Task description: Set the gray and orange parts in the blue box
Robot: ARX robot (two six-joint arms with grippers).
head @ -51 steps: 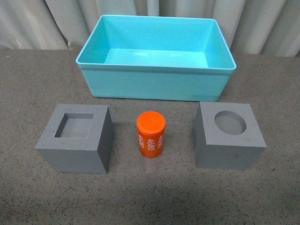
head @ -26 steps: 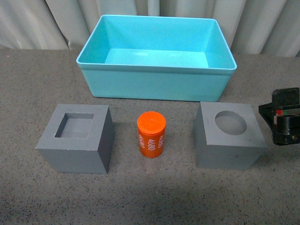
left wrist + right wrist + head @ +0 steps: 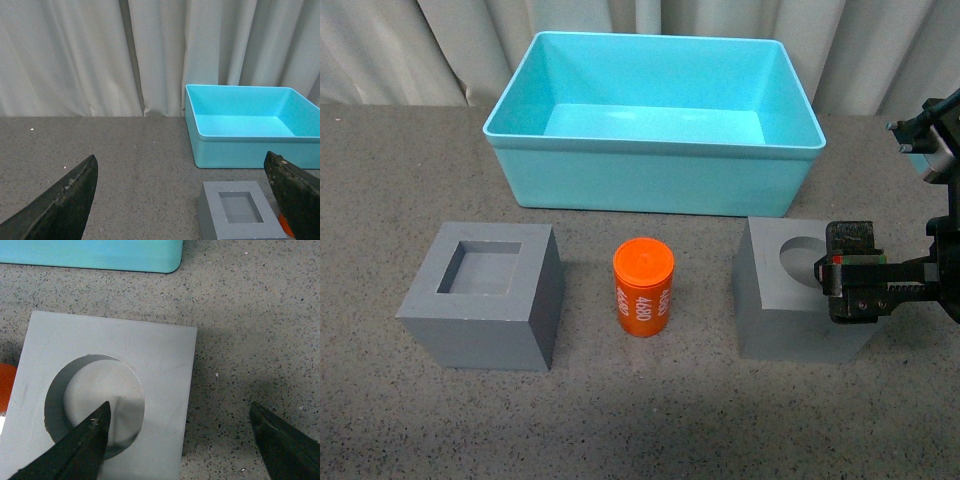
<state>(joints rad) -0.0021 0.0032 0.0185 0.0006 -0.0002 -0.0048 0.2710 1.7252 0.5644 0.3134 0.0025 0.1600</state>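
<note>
Right claw (image 3: 178, 409): your jaws gape wide over the round-recess gray cube (image 3: 782, 322).
Left claw (image 3: 180, 157): gaping too, gripping nothing.
Orange cylinder (image 3: 643, 287): upright between that cube and the square-recess gray cube (image 3: 480, 328).

**Setting: a speckled gray tabletop (image 3: 640, 420) backed by a pale pleated curtain (image 3: 410, 45).**
The curtain hangs in vertical folds well beyond the left jaws and meets the tabletop's far edge. The tabletop, dark gray flecked with white, runs under and between both pairs of jaws. The light is soft and even, and a faint shadow lies on the tabletop between the right jaws.
</note>
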